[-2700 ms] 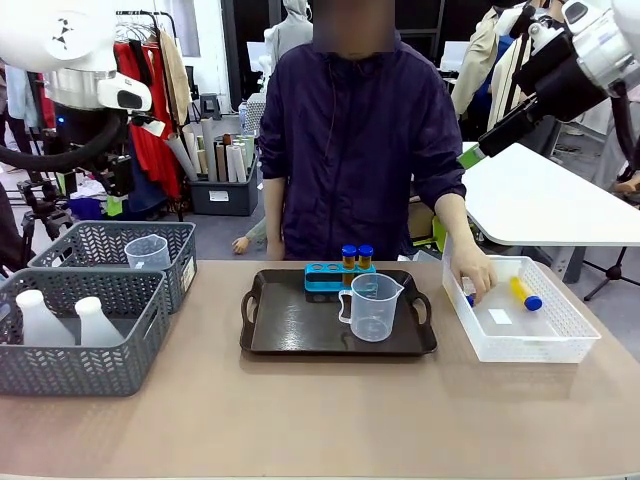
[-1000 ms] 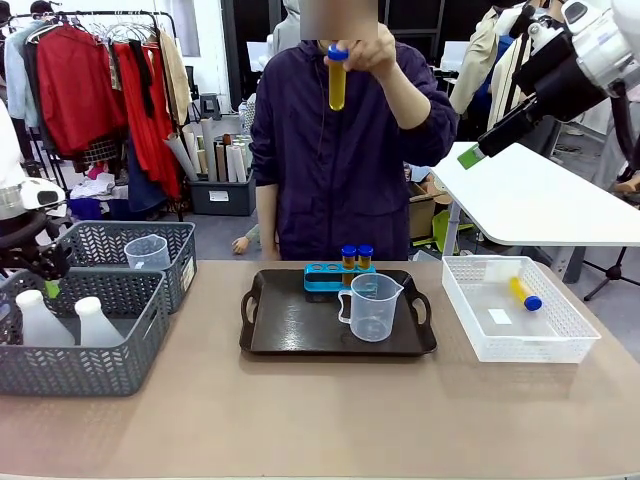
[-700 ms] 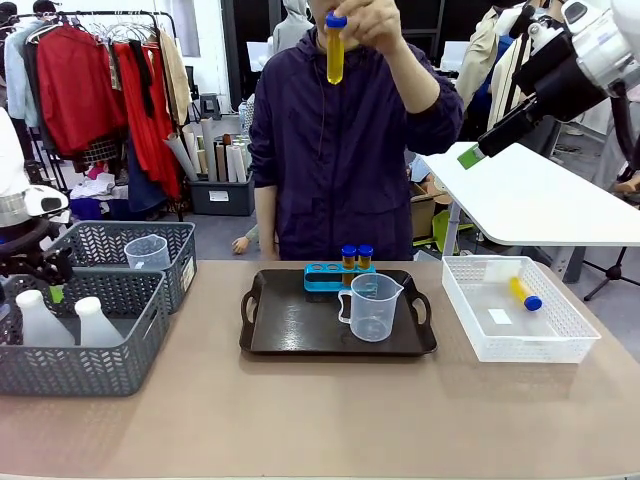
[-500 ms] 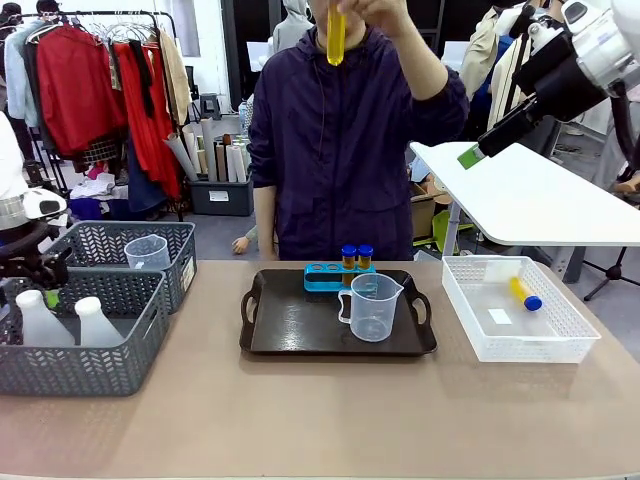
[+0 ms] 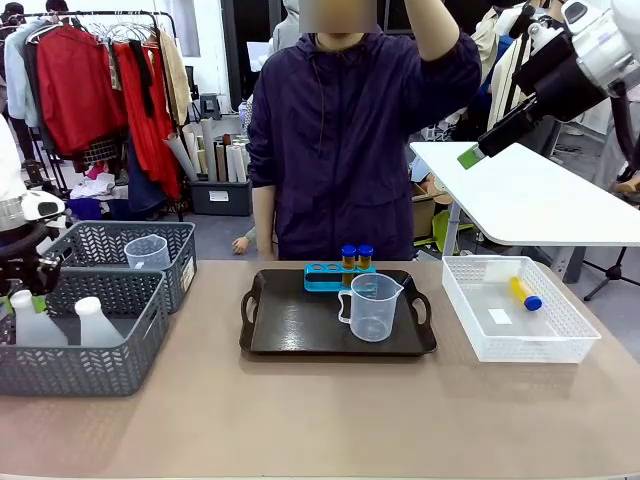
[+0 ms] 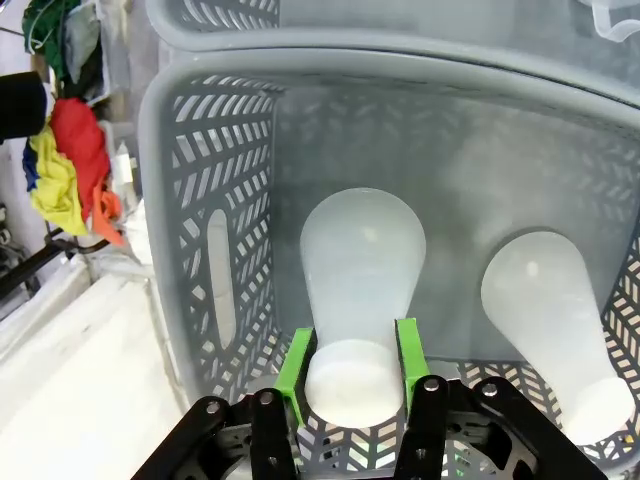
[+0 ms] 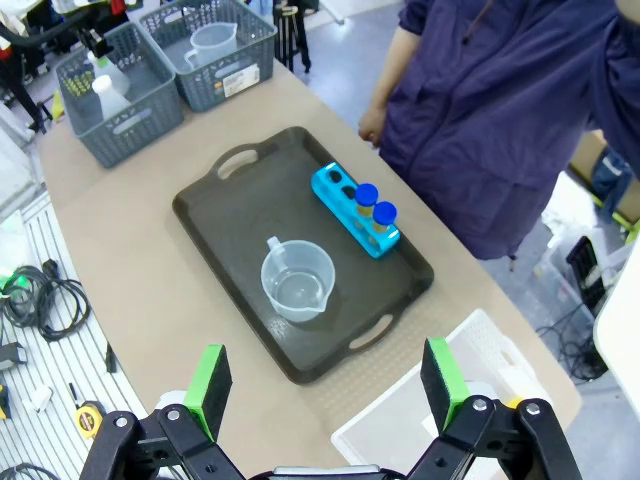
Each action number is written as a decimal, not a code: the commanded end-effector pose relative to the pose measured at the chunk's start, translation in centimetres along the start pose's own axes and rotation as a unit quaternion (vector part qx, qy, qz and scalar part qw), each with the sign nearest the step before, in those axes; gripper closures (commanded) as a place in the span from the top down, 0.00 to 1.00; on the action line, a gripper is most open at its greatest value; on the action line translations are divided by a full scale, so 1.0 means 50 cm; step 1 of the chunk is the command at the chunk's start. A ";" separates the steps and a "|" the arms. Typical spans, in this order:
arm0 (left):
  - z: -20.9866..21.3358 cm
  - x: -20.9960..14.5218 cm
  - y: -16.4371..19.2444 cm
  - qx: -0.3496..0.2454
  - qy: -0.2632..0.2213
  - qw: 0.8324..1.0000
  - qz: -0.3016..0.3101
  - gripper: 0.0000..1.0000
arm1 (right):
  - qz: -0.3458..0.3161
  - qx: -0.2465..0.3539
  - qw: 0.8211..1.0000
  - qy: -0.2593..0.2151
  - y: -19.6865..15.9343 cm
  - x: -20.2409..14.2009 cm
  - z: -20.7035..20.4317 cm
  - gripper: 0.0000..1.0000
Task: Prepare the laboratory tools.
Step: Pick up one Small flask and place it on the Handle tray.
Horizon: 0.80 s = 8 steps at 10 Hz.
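My left gripper [image 6: 352,372] is down inside the near grey basket [image 6: 200,200], its green pads pressed on both sides of the neck of a translucent white conical flask [image 6: 362,260]. From the front, that gripper [image 5: 22,288] sits on the flask [image 5: 30,325] at the far left. A second flask [image 6: 545,300] stands beside it. The clear beaker [image 5: 375,306] and the blue rack [image 5: 325,273] holding two amber tubes [image 5: 357,256] are on the dark tray [image 5: 290,325]. Another tube [image 5: 525,293] lies in the white basket [image 5: 560,345]. My right gripper [image 7: 325,385] hangs open, high above the table.
A second beaker [image 5: 147,252] stands in the far grey basket [image 5: 95,240]. The person stands behind the tray with one arm [image 5: 440,45] raised past the picture's top edge. A white side table [image 5: 540,200] is at the back right.
My left gripper came down into the near basket and closed on the flask's neck. The person lifted a yellow tube upward, out of the picture. The right arm has not moved.
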<state>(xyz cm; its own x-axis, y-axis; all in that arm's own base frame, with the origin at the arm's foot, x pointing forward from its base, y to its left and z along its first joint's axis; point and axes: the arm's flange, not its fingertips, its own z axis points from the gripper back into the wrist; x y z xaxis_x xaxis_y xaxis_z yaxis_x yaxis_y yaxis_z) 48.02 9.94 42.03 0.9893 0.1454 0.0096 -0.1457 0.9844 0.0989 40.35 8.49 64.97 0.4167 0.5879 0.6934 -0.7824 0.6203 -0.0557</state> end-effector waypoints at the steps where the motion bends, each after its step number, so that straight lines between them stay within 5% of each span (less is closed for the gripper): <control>1: -0.002 0.007 0.005 -0.013 -0.004 1.000 -0.007 0.00 | 0.000 0.009 1.000 -0.009 -0.002 0.000 0.000 1.00; 4: 0.039 0.007 0.000 -0.013 -0.008 1.000 -0.011 0.00 | 0.000 0.009 1.000 -0.009 -0.002 0.000 0.000 1.00; 8: 0.278 -0.011 -0.021 -0.008 -0.025 0.998 -0.048 0.00 | 0.000 0.009 1.000 -0.009 -0.002 0.000 0.000 1.00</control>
<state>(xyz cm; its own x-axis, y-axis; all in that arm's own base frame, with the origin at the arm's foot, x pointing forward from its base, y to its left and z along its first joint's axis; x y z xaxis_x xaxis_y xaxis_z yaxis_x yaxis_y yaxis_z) 47.47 7.59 54.05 0.9958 0.0739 0.0540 -0.0795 0.9907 0.1102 40.35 8.49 64.96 0.4168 0.5879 0.6933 -0.7824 0.6203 -0.0556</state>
